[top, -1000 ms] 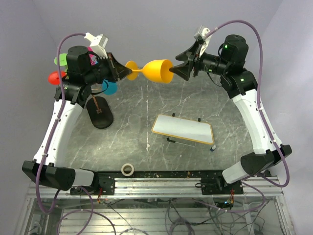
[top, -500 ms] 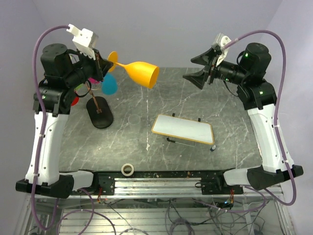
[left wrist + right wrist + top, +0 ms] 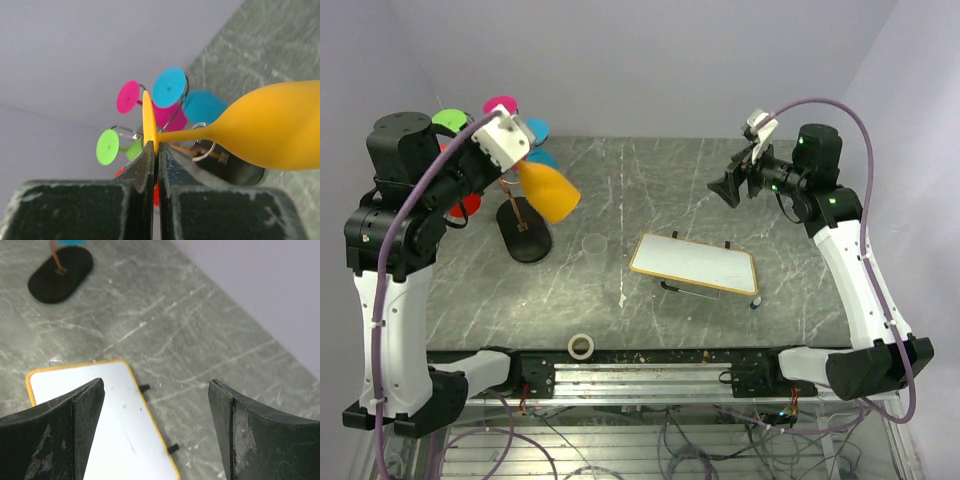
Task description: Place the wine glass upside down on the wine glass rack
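My left gripper (image 3: 512,160) is shut on the thin foot (image 3: 148,117) of the yellow wine glass (image 3: 548,192). The glass hangs tilted, with its bowl (image 3: 272,127) lower than the foot and close beside the rack. The wine glass rack (image 3: 525,240) stands at the back left on a black oval base (image 3: 239,172). Green (image 3: 107,146), pink (image 3: 128,96) and blue (image 3: 169,87) glasses hang from its wire arms. My right gripper (image 3: 728,186) hovers open and empty at the back right, above the table (image 3: 210,340) next to the tray.
A white tray with a yellow rim (image 3: 695,263) lies mid-table, and its corner shows under my right gripper's fingers (image 3: 115,430). A roll of tape (image 3: 582,346) sits at the near edge. A small clear cup stands right of the rack's base.
My left arm has swung the yellow glass from mid-air at the centre back to the rack and tipped its bowl downward. My right gripper has drawn back to the right and opened wider.
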Controlling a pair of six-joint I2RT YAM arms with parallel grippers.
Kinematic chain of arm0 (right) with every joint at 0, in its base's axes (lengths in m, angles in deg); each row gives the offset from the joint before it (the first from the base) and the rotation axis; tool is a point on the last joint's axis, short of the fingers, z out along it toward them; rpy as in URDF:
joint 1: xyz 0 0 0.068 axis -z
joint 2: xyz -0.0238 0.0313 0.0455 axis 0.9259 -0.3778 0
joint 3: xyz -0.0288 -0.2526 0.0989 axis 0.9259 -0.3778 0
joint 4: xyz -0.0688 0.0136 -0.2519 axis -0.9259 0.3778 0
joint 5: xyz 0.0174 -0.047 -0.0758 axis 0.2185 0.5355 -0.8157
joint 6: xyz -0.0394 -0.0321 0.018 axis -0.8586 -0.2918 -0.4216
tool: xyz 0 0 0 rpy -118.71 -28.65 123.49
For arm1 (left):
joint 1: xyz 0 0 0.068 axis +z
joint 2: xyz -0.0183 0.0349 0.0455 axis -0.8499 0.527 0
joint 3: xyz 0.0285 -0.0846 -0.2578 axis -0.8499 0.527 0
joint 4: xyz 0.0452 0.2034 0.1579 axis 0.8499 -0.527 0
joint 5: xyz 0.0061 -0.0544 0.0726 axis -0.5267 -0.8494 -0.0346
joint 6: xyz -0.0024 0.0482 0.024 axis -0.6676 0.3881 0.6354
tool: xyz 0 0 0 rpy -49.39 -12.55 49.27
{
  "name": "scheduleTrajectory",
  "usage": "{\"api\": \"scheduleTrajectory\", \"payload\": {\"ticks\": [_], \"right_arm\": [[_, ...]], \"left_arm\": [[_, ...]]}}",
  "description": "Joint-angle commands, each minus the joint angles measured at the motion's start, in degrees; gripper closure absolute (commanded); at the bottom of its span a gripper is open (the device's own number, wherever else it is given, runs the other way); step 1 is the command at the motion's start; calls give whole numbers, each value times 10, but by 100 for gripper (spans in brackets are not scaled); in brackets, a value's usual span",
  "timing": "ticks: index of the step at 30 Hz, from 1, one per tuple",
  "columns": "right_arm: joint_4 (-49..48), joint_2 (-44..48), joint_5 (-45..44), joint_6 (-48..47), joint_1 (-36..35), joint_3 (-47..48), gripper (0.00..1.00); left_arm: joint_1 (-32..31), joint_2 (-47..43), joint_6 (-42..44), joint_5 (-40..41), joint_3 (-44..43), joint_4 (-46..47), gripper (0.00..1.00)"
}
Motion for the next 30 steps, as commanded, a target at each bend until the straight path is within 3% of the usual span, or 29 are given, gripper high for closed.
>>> {"api": "scheduleTrajectory", "payload": {"ticks": [1,10,16,30], "right_arm": [[-26,28,-39,-12,21,-57,15],[-81,47,-73,-31,54,-188,14],[-141,53,-52,-14,71,-257,13],[-156,65,-35,-14,106,-311,11]], "left_arm": [[11,-13,157,31,-7,-94,93],[31,-44,239,44,36,-139,93],[44,-52,242,79,82,-100,93],[48,-17,233,174,137,-7,93]]}}
